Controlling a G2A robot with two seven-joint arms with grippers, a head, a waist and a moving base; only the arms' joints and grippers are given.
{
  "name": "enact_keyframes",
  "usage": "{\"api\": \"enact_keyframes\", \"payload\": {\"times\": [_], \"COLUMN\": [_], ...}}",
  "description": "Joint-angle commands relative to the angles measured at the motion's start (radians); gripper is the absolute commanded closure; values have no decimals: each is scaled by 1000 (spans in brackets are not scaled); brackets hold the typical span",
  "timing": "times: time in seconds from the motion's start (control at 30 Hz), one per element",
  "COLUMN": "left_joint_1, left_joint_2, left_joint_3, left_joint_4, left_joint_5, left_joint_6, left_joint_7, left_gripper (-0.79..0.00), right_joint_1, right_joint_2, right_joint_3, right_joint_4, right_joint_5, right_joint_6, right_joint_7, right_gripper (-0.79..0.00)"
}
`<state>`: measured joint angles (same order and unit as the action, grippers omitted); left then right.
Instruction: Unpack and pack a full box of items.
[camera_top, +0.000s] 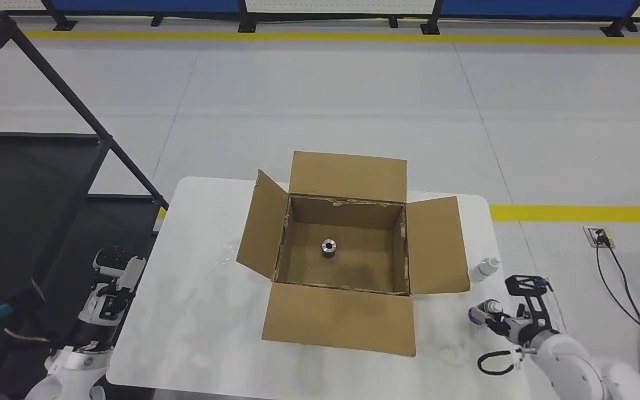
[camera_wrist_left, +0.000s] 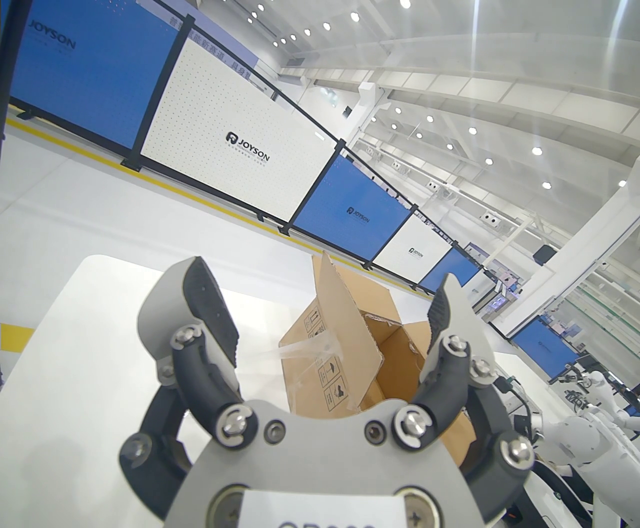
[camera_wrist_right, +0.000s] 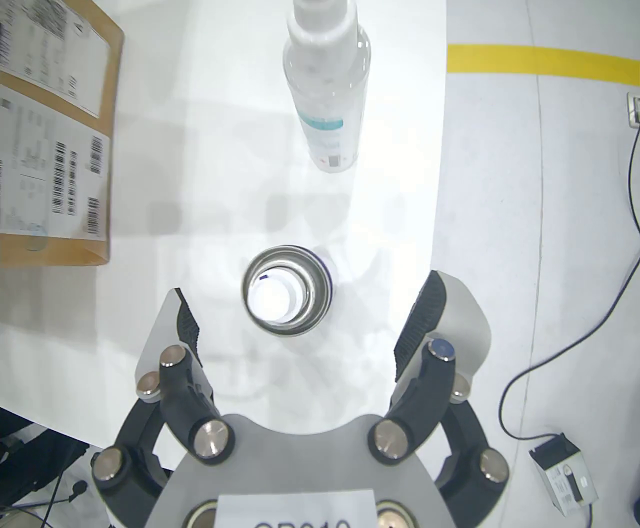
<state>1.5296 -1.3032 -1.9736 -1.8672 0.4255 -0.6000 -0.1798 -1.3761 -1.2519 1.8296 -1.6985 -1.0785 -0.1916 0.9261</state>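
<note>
Table (camera_top: 200, 300): white, rounded corners; carried box, bottle and cylinder
Box (camera_top: 340, 320): brown cardboard, approx. centre of table, open at top; all 4 flaps (camera_top: 437, 245) were folded outward. Clear tape strip (camera_wrist_left: 310, 347) hung from the side facing L gripper; barcode labels (camera_wrist_right: 50, 150) were stuck on the cardboard face nearest R gripper
L gripper (camera_wrist_left: 322, 275): fingers were spread wide, nothing between them; located at table's left side, pointed toward box, well apart from it
R gripper (camera_wrist_right: 306, 290): fingers were spread wide, nothing gripped; located above table's right front corner, pointed forward and left with a downward slant; metal cylinder sat just ahead of the gap btwn the pads, no contact
Bottle (camera_wrist_right: 327, 100): clear, white cap, upright; stood on table just beside box's right flap, nr table's right edge, beyond the cylinder as seen from R gripper
Metal cylinder (camera_top: 484, 316): shiny, upright, white inside; stood on table btwn bottle and table's front edge, apart from box and bottle
Small metal part (camera_top: 327, 247): round, dark centre; lay on box floor nr the middle, slightly toward rear wall, touching no wall
</note>
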Motion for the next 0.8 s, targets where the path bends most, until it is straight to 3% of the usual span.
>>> {"api": "enact_keyframes", "payload": {"times": [0.0,0.3,0.5,0.77], "left_joint_1": [0,0,0,0], "left_joint_2": [0,0,0,0], "left_joint_3": [0,0,0,0], "left_joint_4": [0,0,0,0], "left_joint_5": [0,0,0,0], "left_joint_6": [0,0,0,0], "left_joint_7": [0,0,0,0], "left_gripper": [-785,-785,-785,-785], "right_joint_1": [24,46,10,-147], "right_joint_2": [3,18,21,0], "right_joint_3": [-5,-21,-7,41], "right_joint_4": [24,34,-38,-334], "right_joint_5": [0,-12,22,209], "right_joint_6": [-5,-13,4,166], "right_joint_7": [13,60,14,-285], "right_gripper": [0,0,0,0]}}
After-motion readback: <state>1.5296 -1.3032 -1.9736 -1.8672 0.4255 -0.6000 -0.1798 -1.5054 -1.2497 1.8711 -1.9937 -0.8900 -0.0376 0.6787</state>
